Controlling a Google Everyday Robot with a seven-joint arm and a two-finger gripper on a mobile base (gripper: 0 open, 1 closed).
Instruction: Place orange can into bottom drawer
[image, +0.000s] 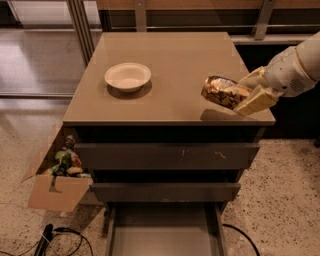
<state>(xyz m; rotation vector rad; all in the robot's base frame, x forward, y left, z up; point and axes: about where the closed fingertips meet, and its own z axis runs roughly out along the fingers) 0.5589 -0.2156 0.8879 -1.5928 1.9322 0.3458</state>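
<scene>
My gripper (246, 93) is shut on the orange can (222, 91), a shiny orange-gold can with white and dark patterning. It holds the can on its side, lifted above the right front part of the cabinet top (170, 65). The can's shadow falls on the top near the front right corner. The bottom drawer (165, 235) is pulled open at the foot of the cabinet, showing a flat grey floor with nothing in it. The two drawers above it are shut.
A white bowl (128, 76) sits on the cabinet top at the left. A cardboard box (55, 182) with items in it stands on the floor left of the cabinet. Black cables (60, 240) lie on the floor at the lower left.
</scene>
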